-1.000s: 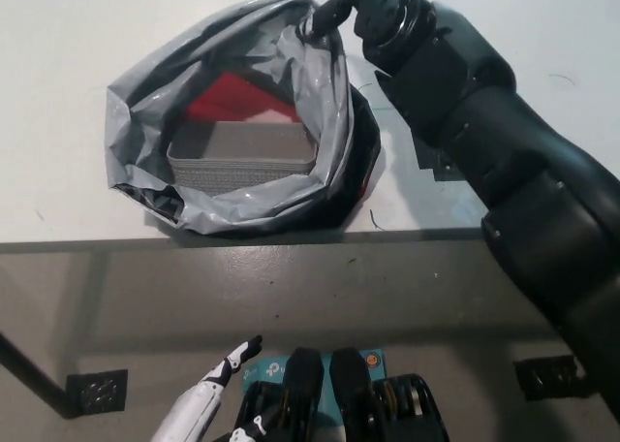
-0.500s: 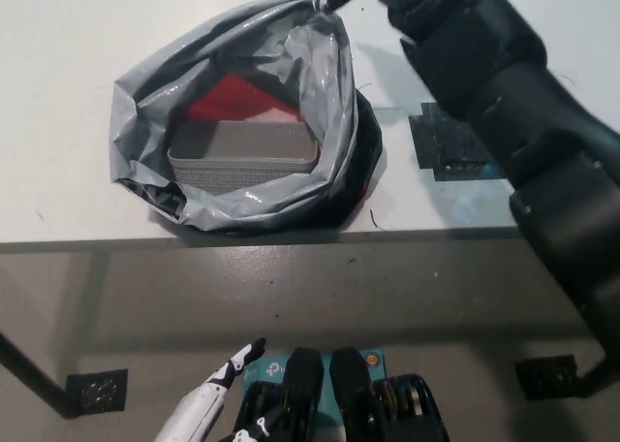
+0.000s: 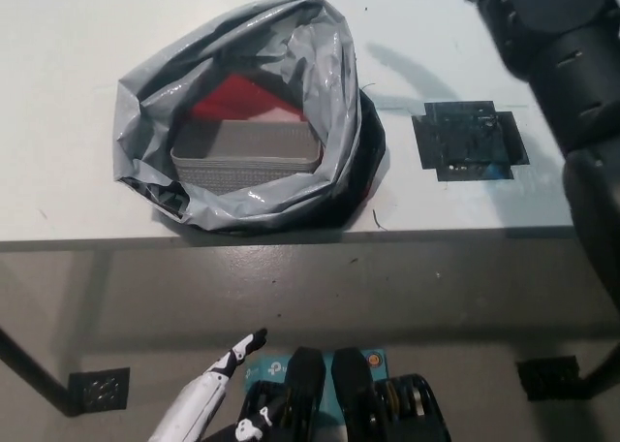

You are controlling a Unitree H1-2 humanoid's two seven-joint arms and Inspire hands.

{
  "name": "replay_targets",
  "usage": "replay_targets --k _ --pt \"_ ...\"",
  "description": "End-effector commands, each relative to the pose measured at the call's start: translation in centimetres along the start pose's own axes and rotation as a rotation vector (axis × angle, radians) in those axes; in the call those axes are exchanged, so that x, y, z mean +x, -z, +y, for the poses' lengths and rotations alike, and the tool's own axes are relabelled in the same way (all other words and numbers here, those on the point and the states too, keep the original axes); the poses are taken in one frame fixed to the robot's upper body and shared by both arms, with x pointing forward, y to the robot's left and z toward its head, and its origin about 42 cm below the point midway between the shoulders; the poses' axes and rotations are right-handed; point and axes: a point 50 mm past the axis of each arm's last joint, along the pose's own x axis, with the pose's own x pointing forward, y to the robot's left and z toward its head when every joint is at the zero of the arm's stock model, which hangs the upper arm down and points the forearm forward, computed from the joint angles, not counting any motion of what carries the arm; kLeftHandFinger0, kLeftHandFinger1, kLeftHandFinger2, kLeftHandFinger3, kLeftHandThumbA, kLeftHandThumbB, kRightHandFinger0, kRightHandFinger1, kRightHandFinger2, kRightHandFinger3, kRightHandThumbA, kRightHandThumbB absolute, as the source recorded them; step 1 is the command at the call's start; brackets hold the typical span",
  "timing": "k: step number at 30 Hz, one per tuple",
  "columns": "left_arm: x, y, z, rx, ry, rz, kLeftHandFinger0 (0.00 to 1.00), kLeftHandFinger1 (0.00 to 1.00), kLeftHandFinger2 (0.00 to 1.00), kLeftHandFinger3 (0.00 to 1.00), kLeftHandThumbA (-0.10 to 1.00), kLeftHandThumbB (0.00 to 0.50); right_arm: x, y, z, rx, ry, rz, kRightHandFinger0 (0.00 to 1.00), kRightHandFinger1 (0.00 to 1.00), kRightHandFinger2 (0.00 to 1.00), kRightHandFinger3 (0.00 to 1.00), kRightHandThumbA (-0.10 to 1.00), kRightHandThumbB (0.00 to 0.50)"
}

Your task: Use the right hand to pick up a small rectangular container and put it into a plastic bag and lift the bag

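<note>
1. Bag [image 3: 325,83]: grey plastic, sitting on the table [image 3: 58,93] near its front edge, mouth slumped wide open. Nothing grips its rim, so the lift is judged not yet achieved.
2. Container [image 3: 247,156]: small grey rectangular tub, resting inside the bag toward the near side; this step appears done.
3. Red item [image 3: 237,98]: inside the bag behind the container; what it is cannot be told.
4. Right arm [image 3: 572,64]: black, at upper right, apart from the bag; its hand lies outside the view, so its grip is unknown.
5. Left hand [image 3: 242,350]: white, idle below the table edge; its fingers are spread open.
6. Black patch [image 3: 467,140]: flat on the table, right of the bag.
</note>
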Motion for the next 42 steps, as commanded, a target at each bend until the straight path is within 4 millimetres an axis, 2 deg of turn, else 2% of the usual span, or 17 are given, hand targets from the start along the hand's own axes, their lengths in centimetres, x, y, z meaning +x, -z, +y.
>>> replay_targets --k 1,3,4,6,7,8,12,15,16,17,18,19,23,26,29,32,42 --pt "3.4 -2.1 4.1 0.058 -0.055 -0.095 1.0 1.0 1.0 1.0 0.82 0.201 -15.6 -19.0 -5.2 -0.104 -0.063 -0.695 1.0 1.0 1.0 1.0 1.0 0.416" --pt "4.3 -2.3 5.1 0.063 -0.072 -0.114 1.0 1.0 1.0 1.0 0.81 0.196 -19.5 -18.8 -6.0 -0.203 0.018 -0.781 1.0 1.0 1.0 1.0 1.0 0.373" --pt "5.0 -2.6 6.2 0.073 -0.09 -0.137 1.0 1.0 1.0 1.0 0.81 0.19 -24.2 -17.6 -6.7 -0.316 0.113 -0.869 1.0 1.0 1.0 1.0 1.0 0.391" --pt "5.7 -2.8 6.9 0.077 -0.106 -0.158 1.0 1.0 1.0 1.0 0.81 0.189 -27.7 -16.2 -7.0 -0.396 0.174 -0.921 1.0 1.0 1.0 1.0 1.0 0.387" --pt "5.9 -2.8 7.1 0.072 -0.113 -0.163 1.0 1.0 1.0 1.0 0.82 0.19 -28.3 -16.0 -7.0 -0.412 0.184 -0.93 1.0 1.0 1.0 1.0 1.0 0.477" --pt "6.9 -3.2 8.0 0.065 -0.131 -0.178 1.0 1.0 1.0 1.0 0.85 0.181 -32.1 -14.0 -7.1 -0.484 0.242 -0.989 1.0 1.0 1.0 1.0 1.0 0.373" --pt "8.2 -3.8 9.4 0.055 -0.16 -0.193 1.0 1.0 1.0 1.0 0.89 0.17 -37.0 -11.0 -6.5 -0.53 0.264 -1.066 1.0 1.0 1.0 1.0 1.0 0.365" --pt "8.7 -4.1 9.9 0.055 -0.172 -0.2 1.0 1.0 1.0 1.0 0.89 0.17 -38.4 -10.4 -6.3 -0.535 0.252 -1.091 1.0 1.0 1.0 1.0 1.0 0.36" --pt "8.8 -4.2 10.3 0.061 -0.181 -0.204 1.0 1.0 1.0 1.0 0.94 0.167 -39.4 -9.4 -5.8 -0.509 0.256 -1.127 1.0 1.0 1.0 1.0 1.0 0.421" --pt "9.0 -4.4 11.0 0.056 -0.201 -0.207 1.0 1.0 1.0 1.0 0.94 0.177 -41.2 -7.6 -4.7 -0.489 0.261 -1.171 1.0 1.0 1.0 1.0 1.0 0.435" --pt "9.1 -4.4 11.2 0.056 -0.208 -0.21 1.0 1.0 1.0 1.0 0.96 0.181 -41.9 -6.8 -4.1 -0.496 0.266 -1.181 1.0 1.0 1.0 1.0 1.0 0.419" --pt "9.2 -4.5 11.4 0.052 -0.214 -0.213 1.0 1.0 1.0 1.0 0.96 0.181 -42.2 -5.9 -3.6 -0.506 0.267 -1.181 1.0 1.0 1.0 1.0 1.0 0.417" --pt "9.6 -4.8 12.4 0.044 -0.227 -0.223 1.0 1.0 1.0 1.0 0.99 0.177 -43.1 -2.1 -1.6 -0.472 0.263 -1.173 1.0 1.0 1.0 1.0 1.0 0.481" --pt "10.2 -5.1 13.3 0.029 -0.24 -0.24 1.0 1.0 1.0 1.0 0.97 0.172 -43.5 1.5 0.6 -0.4 0.242 -1.194 1.0 1.0 1.0 1.0 1.0 0.469" --pt "10.6 -5.5 14.0 0.037 -0.244 -0.245 1.0 1.0 1.0 1.0 0.94 0.178 -43.3 3.4 2.3 -0.343 0.221 -1.215 1.0 1.0 1.0 1.0 1.0 0.477" --pt "11.1 -5.9 14.4 0.044 -0.246 -0.255 1.0 1.0 1.0 1.0 0.93 0.176 -42.7 5.1 3.5 -0.259 0.189 -1.24 1.0 1.0 1.0 1.0 1.0 0.5" --pt "10.8 -6.0 14.5 0.056 -0.252 -0.245 1.0 1.0 1.0 1.0 0.91 0.164 -40.2 8.6 6.9 -0.059 0.088 -1.202 1.0 1.0 1.0 1.0 1.0 0.486"
